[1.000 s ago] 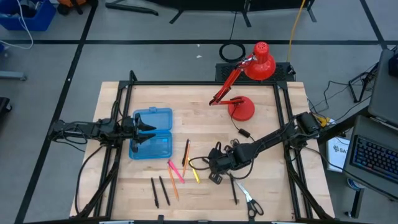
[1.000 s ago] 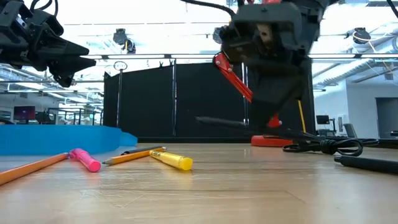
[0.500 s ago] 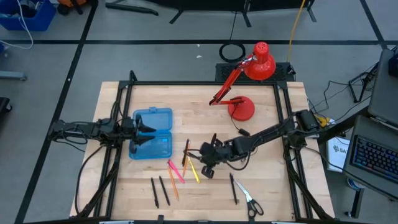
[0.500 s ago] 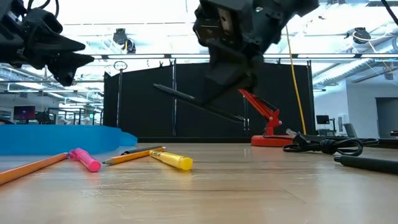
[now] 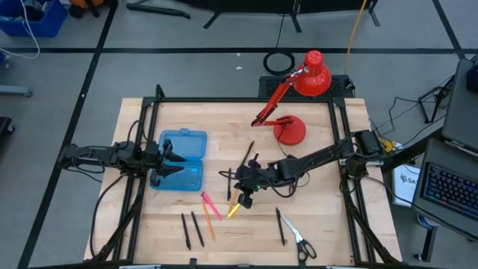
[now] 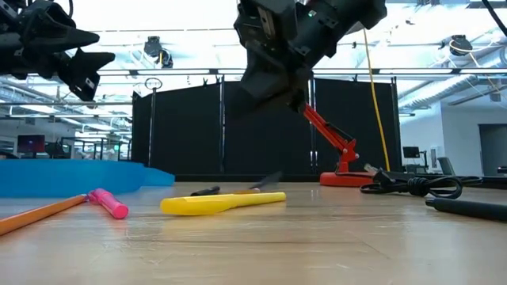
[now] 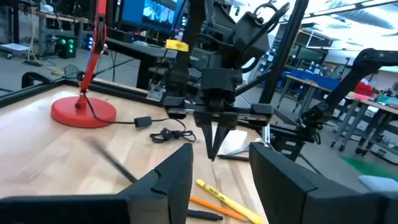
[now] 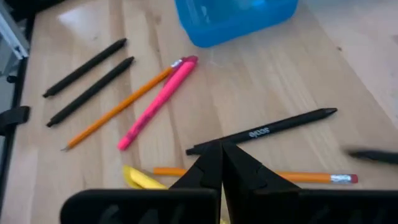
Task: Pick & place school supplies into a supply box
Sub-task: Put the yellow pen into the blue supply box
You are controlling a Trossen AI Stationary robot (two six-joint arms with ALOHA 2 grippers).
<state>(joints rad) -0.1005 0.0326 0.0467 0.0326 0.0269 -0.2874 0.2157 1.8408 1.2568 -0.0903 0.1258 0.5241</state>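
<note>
The translucent blue supply box [image 5: 183, 161] lies open at the table's left, and my left gripper [image 5: 173, 158] hovers open over it, pointing level. My right gripper [image 5: 240, 183] hangs shut above the middle of the table [image 6: 273, 83], with nothing between its fingers. Below it lie a lettered black pen [image 8: 261, 132], an orange pencil [image 8: 249, 174] and a yellow marker [image 6: 222, 203]. A blurred black pen [image 5: 250, 151] shows just beyond the gripper on its far side. A pink marker [image 5: 211, 205], two black pens [image 5: 190, 229] and another orange pencil [image 8: 115, 111] lie nearer the front.
A red desk lamp [image 5: 291, 131] stands at the far right with its black cable [image 5: 287, 161] running along the table. One more black pen [image 5: 281, 226] and the scissors [image 5: 302, 243] lie at the front right. A dark metal frame [image 5: 246, 101] borders the table.
My right gripper has gone toward the table's left and far side and tipped its fingers upward. The black pen that stuck out of its fingers is no longer between them and shows as a blur near the table. The yellow marker has turned about on the table.
</note>
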